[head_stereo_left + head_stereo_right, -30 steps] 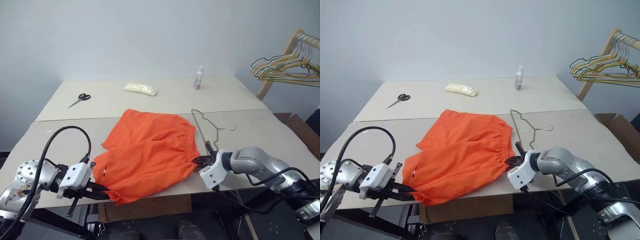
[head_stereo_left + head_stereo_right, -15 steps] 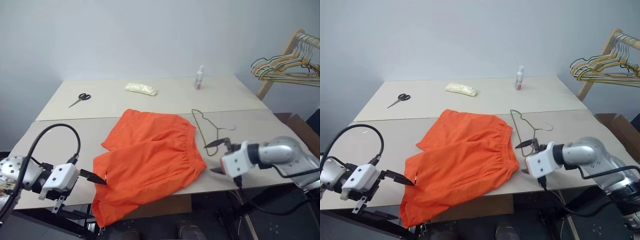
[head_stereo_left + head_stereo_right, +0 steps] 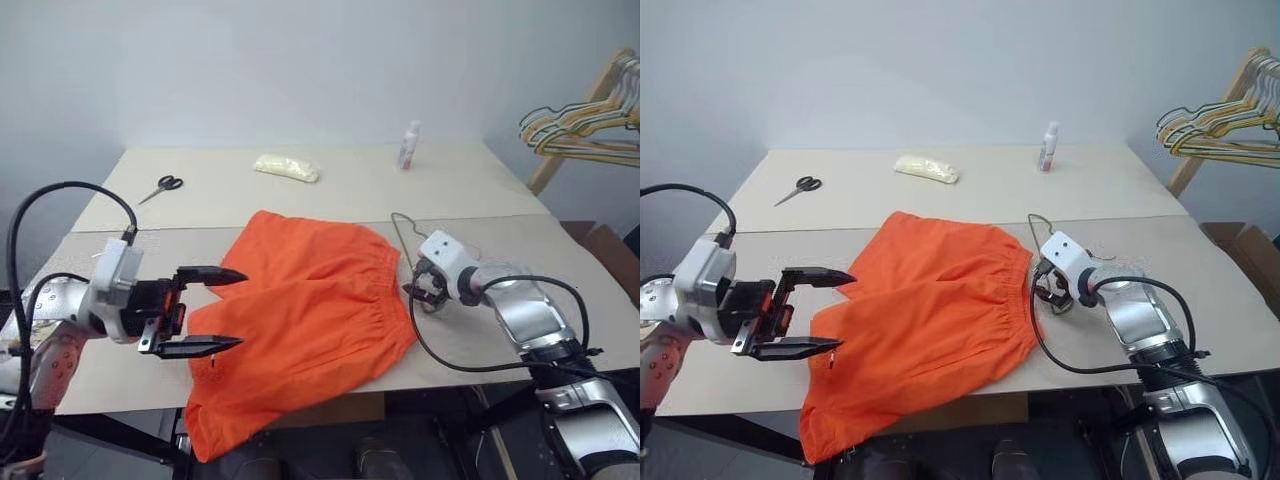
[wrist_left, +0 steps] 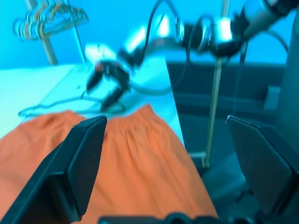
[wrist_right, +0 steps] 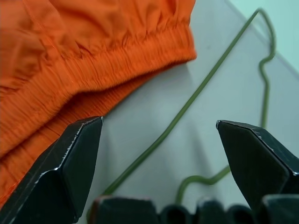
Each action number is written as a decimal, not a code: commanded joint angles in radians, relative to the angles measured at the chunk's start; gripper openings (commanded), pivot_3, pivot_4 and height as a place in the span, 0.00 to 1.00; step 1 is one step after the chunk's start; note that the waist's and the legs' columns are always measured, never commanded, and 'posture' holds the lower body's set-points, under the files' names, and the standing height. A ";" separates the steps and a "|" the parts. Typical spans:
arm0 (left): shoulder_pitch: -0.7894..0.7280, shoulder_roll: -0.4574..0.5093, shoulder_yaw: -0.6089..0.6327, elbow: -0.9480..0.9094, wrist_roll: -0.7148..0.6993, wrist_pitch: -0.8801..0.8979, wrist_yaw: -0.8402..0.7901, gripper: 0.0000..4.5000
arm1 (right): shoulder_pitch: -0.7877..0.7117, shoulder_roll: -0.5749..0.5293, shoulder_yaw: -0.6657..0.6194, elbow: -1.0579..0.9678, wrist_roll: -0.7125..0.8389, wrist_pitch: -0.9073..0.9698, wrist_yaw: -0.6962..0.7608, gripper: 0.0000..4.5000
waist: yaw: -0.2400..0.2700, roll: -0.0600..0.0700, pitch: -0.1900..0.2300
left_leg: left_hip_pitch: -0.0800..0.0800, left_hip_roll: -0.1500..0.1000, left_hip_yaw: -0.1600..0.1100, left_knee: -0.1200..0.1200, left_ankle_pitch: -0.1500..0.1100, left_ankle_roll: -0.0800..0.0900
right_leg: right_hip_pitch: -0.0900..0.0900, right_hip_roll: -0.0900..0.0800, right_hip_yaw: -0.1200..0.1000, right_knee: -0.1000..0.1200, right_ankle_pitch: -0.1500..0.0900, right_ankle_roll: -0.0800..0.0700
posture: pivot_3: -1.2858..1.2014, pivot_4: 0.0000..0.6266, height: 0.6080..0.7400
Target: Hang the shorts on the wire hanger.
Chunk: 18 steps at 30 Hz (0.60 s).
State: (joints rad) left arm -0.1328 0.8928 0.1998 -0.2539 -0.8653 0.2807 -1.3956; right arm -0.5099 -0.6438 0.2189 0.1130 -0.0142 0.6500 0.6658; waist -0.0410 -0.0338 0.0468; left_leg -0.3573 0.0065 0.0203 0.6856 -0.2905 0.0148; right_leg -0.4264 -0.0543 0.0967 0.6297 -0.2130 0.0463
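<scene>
Wire hanger [image 3: 401, 236] partly behind right tool [image 3: 417, 292]; shorts [image 3: 300, 320] hem over table edge.

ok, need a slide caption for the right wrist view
Open right gripper poised over the wire hanger lying on the table, beside the elastic waistband of the orange shorts.
</scene>
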 commanded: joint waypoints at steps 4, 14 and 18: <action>-0.055 -0.032 -0.022 -0.027 0.026 0.017 0.007 0.99 | 0.028 -0.003 -0.075 0.050 0.006 0.061 -0.043 1.00 | -0.003 0.000 0.000 | -0.001 -0.002 0.000 0.000 -0.001 0.001 | 0.001 -0.002 0.000 -0.003 0.000 0.001 | 0.52 0.00 1.00; -0.075 -0.089 -0.035 -0.030 0.042 0.028 -0.001 0.99 | 0.174 -0.101 -0.150 -0.083 0.045 0.099 0.009 1.00 | -0.005 -0.001 -0.004 | 0.004 -0.004 -0.001 0.000 -0.001 0.001 | 0.008 -0.003 0.000 -0.004 0.000 0.005 | 0.51 0.00 1.00; -0.076 -0.110 -0.040 -0.027 0.061 0.020 0.014 0.99 | 0.142 -0.080 -0.215 -0.124 0.111 0.159 0.018 1.00 | -0.007 -0.001 -0.004 | 0.003 -0.004 -0.001 0.000 0.000 0.001 | 0.008 -0.003 0.000 -0.004 0.000 0.005 | 0.51 0.00 1.00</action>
State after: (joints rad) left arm -0.1935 0.7891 0.1563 -0.2652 -0.8105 0.3076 -1.3930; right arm -0.3280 -0.7246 0.0605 0.0355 0.0597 0.7799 0.6771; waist -0.0478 -0.0350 0.0426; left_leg -0.3538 0.0023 0.0191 0.6857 -0.2910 0.0155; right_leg -0.4190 -0.0568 0.0969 0.6260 -0.2129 0.0507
